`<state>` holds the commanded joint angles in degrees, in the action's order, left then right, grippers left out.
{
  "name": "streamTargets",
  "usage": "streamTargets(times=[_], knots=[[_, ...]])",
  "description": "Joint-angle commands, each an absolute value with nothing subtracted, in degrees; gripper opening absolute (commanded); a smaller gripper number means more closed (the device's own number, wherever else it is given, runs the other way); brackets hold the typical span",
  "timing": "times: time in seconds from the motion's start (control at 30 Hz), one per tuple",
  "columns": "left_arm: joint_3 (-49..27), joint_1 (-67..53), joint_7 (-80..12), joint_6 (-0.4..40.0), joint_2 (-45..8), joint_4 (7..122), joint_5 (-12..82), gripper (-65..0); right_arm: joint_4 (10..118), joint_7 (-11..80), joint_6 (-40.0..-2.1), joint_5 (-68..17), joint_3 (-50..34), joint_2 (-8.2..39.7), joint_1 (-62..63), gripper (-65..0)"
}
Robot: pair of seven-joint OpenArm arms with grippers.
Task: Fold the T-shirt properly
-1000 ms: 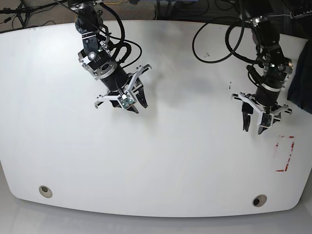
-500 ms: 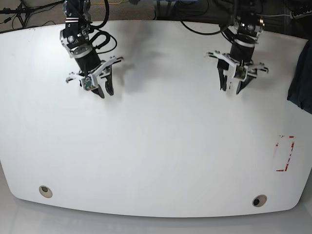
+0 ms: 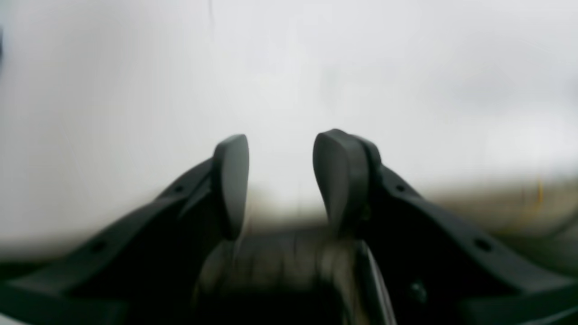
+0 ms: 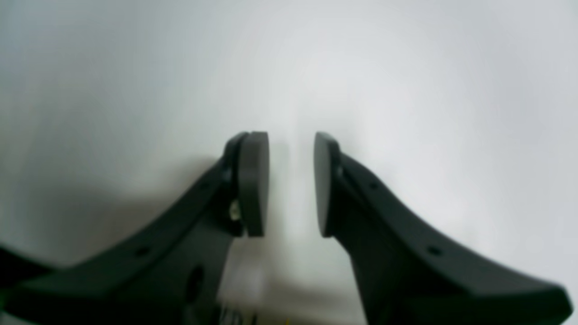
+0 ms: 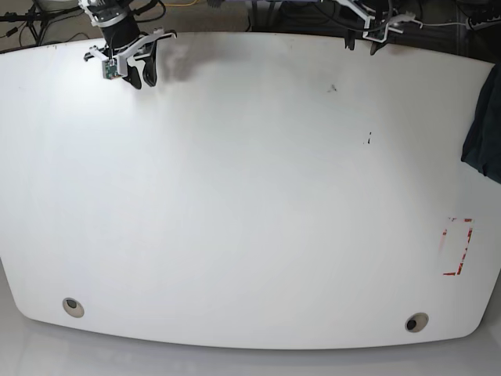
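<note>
The T-shirt (image 5: 484,129) shows only as a dark navy bunch hanging over the white table's (image 5: 250,204) right edge, mostly cut off by the frame. My left gripper (image 5: 360,47) is at the table's far edge, right of centre, far from the cloth. In the left wrist view my left gripper (image 3: 280,140) is open with nothing between its fingers. My right gripper (image 5: 144,81) sits at the far left corner. In the right wrist view my right gripper (image 4: 291,135) is open over bare table, its pads a small gap apart.
A red tape outline (image 5: 458,247) marks the table near its right front. Two round holes (image 5: 72,306) (image 5: 416,322) sit near the front edge. Small dark specks (image 5: 369,139) dot the surface. Cables (image 5: 282,12) lie behind the far edge.
Both arms have pulled back from the middle of the table to its far edge. The T-shirt at the right edge has not moved.
</note>
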<state>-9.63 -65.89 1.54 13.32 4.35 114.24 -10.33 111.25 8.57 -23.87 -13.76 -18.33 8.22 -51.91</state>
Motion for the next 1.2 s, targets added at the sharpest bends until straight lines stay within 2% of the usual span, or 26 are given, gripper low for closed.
streamTargets(times=[0.2, 0.5, 0.63, 0.9, 1.2], knots=[[-9.45, -72.31, 1.54, 13.41, 4.18, 111.08, -7.34, -39.6, 110.99, 8.57, -23.87, -13.32, -17.89, 6.2, -59.3, -48.4], [-9.45, -67.21, 1.19, 13.23, -0.13, 98.15, -1.1, -39.6, 100.53, 8.57, -28.79, -6.81, -17.36, 1.54, -59.91, -48.4], [-9.45, -61.49, 1.1, 13.32, -0.31, 88.75, -1.19, -39.6, 91.65, 6.46, -28.88, -1.89, -15.43, 0.84, -56.31, -48.4], [-9.45, -49.98, 1.1, 13.23, -1.27, 70.81, -1.27, -39.6, 73.89, 3.03, -28.88, 0.75, -14.37, 0.92, -47.25, -48.4], [-9.45, -34.59, 1.54, 13.23, -3.91, 44.97, -1.19, -39.6, 49.19, -4.7, -28.79, 8.92, -14.64, 1.19, -33.8, -48.4]])
